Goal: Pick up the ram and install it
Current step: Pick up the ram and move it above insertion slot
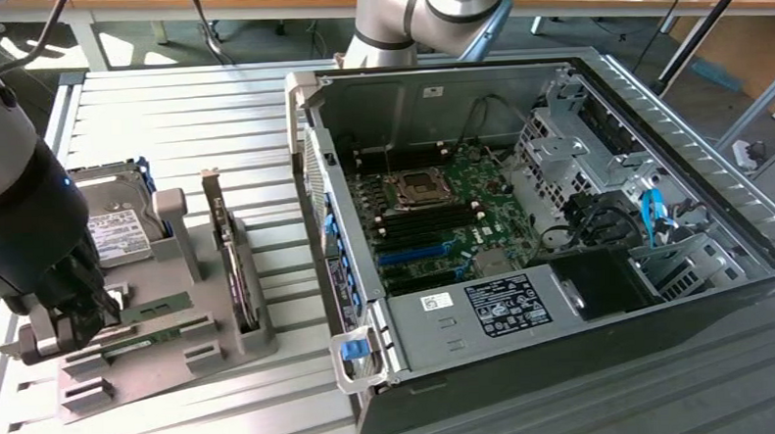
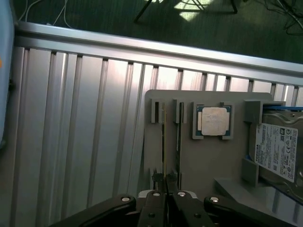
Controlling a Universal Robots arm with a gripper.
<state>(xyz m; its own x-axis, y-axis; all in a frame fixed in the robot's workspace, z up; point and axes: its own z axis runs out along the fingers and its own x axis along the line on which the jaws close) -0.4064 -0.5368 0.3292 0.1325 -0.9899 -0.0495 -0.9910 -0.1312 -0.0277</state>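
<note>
Over ribbed table (image 2: pixel 71 118) (floor (image 2: pixel 94 19) beyond), pincer (image 2: pixel 164 179) grips ram (image 2: pixel 164 142).

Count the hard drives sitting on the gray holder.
1: the hard drive stands at the far end of the gray holder in the exterior view, beside the processor chip. The arm hides part of the holder.

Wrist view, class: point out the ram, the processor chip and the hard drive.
ram (image 2: pixel 164 142), wrist view, middle of its thin edge.
processor chip (image 2: pixel 213 121), wrist view, centre of its silver lid.
hard drive (image 2: pixel 278 149), wrist view, on its white label.
</note>
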